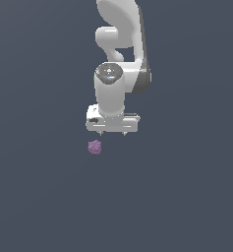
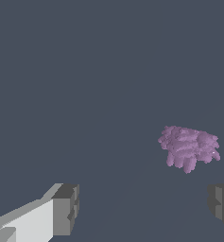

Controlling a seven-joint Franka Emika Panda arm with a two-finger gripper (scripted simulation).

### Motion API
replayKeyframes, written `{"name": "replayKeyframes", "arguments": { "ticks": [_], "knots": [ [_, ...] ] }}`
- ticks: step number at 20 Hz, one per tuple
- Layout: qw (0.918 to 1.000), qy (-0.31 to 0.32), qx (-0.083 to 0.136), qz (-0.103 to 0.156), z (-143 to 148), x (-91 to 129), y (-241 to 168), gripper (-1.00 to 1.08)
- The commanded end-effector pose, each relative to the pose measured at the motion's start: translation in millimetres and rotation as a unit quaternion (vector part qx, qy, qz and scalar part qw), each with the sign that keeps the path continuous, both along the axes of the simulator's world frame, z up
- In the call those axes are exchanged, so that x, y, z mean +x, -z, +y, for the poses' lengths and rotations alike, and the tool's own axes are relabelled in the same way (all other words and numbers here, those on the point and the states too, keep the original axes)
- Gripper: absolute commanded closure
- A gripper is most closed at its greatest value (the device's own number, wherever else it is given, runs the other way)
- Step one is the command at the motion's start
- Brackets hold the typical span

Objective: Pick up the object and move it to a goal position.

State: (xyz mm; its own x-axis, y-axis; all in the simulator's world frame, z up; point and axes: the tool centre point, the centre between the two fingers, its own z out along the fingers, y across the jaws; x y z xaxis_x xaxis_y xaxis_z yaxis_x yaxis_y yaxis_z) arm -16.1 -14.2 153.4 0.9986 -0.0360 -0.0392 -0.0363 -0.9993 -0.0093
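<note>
Spread wide and empty, gripper (image 1: 112,134) above purple lump (image 1: 95,146) (bumpy, small), lying apart, off toward the exterior view's left.

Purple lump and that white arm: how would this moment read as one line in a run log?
stage: approach | tool: open, empty | purple lump: on the floor, untouched, outside the fingers | lift: not yet done

White rounded arm (image 1: 119,34), dark joint bands — boxy hand (image 1: 112,133), grey fingertips (image 2: 66,209)

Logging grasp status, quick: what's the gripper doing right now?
Gripper: open, holding nothing; the purple lump lies apart from its fingers.
</note>
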Motion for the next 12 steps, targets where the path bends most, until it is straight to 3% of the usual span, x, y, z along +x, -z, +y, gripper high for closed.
{"name": "replayKeyframes", "arguments": {
  "ticks": [1, 12],
  "knots": [
    [1.0, 0.0, 0.0, 0.0, 0.0, 0.0, 0.0, -0.92],
    [0.9998, 0.011, 0.011, -0.01, -3.0, 7.7, -20.2, -0.92]
  ]
}}
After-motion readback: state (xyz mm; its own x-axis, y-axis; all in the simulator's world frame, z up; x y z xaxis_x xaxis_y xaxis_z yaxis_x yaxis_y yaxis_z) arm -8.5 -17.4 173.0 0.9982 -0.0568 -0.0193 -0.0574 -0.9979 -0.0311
